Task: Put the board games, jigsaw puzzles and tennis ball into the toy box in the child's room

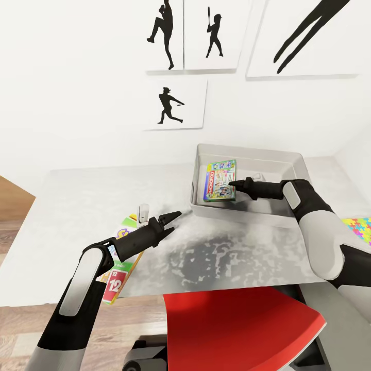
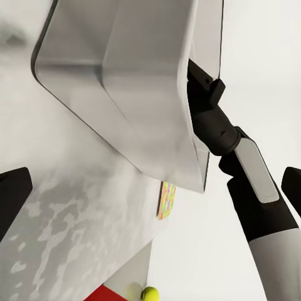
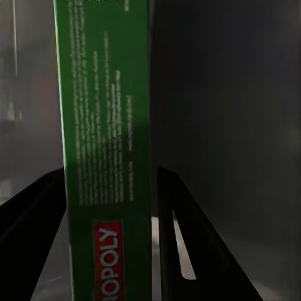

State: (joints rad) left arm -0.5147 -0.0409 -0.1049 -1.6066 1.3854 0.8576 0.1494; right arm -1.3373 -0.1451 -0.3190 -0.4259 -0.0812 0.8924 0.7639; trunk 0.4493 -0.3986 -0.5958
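The right claw (image 1: 233,184) reaches into the toy box (image 1: 288,161) at about one o'clock in the head view and grasps one Monopoly box (image 1: 220,180), which stands tilted against the bin's left inner wall; in the right wrist view the green edge of that box (image 3: 106,157) sits between the two dark fingers (image 3: 188,244), its lettering cut off to "OPOLY". The left claw (image 1: 174,217) hovers released over the grey table (image 1: 82,206) at about nine o'clock of the bin, grasping nothing. Beneath the left forearm lies one Skip-Bo box (image 1: 116,281), largely hidden by the arm and overhanging the table's near edge. One jigsaw puzzle (image 1: 358,229) shows at three o'clock, cut off by the frame. In the left wrist view one tennis ball (image 2: 150,293) appears low beside a red chair (image 1: 242,330); what it rests on cannot be made out.
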